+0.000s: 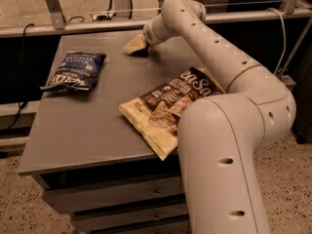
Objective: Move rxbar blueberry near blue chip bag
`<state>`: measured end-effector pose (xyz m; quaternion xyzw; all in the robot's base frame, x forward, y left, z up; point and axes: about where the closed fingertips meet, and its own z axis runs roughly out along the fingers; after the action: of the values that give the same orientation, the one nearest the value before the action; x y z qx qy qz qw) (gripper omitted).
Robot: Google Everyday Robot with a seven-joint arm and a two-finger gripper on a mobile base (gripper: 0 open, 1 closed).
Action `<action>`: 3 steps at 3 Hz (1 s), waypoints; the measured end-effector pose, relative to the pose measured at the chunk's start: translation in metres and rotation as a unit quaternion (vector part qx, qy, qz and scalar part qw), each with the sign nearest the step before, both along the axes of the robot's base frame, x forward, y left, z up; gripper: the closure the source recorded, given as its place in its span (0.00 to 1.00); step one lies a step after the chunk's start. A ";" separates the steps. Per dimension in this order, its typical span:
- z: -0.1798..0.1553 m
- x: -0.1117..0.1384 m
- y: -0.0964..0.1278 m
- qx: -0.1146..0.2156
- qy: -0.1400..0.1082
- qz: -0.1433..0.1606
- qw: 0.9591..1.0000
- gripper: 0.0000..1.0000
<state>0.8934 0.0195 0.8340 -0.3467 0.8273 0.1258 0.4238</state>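
The blue chip bag [73,71] lies flat at the left of the grey table [92,126], with its white lettering up. My gripper [136,45] is at the far middle of the table, low over the surface, to the right of and behind the blue bag. The rxbar blueberry shows only in part. It is the dark patch under the gripper. The arm reaches in from the lower right across the table.
A larger brown and tan chip bag [168,104] lies at the right front of the table, partly under my arm. A metal rail [87,27] runs behind the table's far edge. Drawers sit below the table front.
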 end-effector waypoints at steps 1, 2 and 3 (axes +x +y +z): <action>0.001 -0.001 -0.001 -0.001 -0.002 0.001 1.000 0.70; 0.002 -0.001 -0.001 -0.001 -0.002 0.001 1.000 0.94; 0.038 -0.017 -0.019 -0.021 -0.043 0.031 0.998 1.00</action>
<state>0.8768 0.0009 0.8716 -0.3864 0.7996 0.1068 0.4470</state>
